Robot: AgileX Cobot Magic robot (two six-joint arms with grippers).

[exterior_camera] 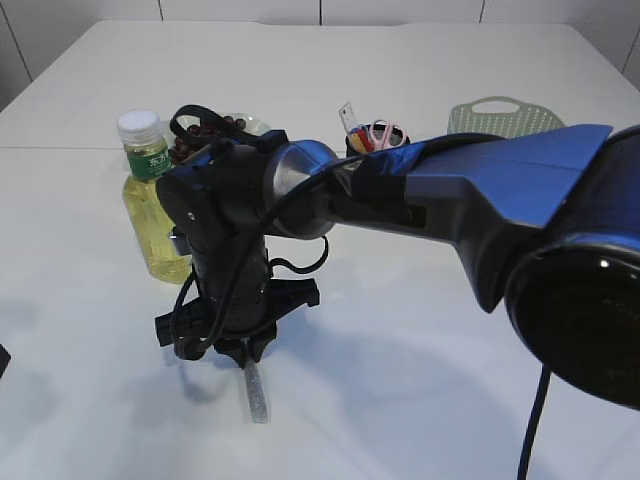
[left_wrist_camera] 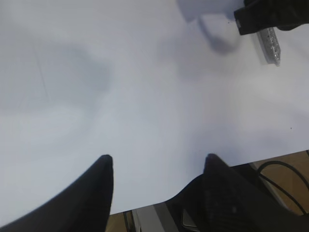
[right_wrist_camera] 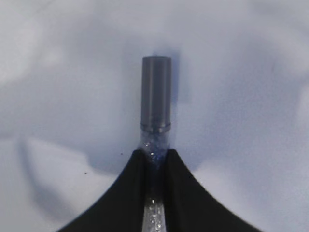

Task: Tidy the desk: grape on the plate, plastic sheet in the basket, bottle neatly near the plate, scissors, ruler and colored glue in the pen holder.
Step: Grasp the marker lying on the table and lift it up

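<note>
The right hand [exterior_camera: 245,352] is down at the white surface [exterior_camera: 420,400], and in the exterior view a silvery glitter glue tube [exterior_camera: 258,392] sticks out from under it toward the camera, lying flat. Beyond the hand stand the bottle [exterior_camera: 152,200] of yellow drink, a plate [exterior_camera: 255,126] of dark grapes [exterior_camera: 205,135] mostly hidden by the arm, the pen holder [exterior_camera: 375,140] with scissors [exterior_camera: 385,133] and a ruler [exterior_camera: 349,120] already in it, and farther off a green basket [exterior_camera: 505,115]. In the left wrist view, the left hand [left_wrist_camera: 157,183] hangs with its fingers apart over bare surface, holding nothing; the glue tube [left_wrist_camera: 270,44] and the other hand lie well ahead of it. In the right wrist view, the two dark fingers [right_wrist_camera: 125,193] are pressed in on the clear glittery body of the glue tube [right_wrist_camera: 155,111], just behind its grey cap, which points away from the hand. The risk I see is the grip: it sits near one end of a round, smooth tube, so the long free part could swing down or the tube could roll out between the fingers on the lift. The way to the pen holder passes close to the bottle, which a low carry could knock over, and the holder is already crowded, so a tilted tube might catch on the scissors.
</note>
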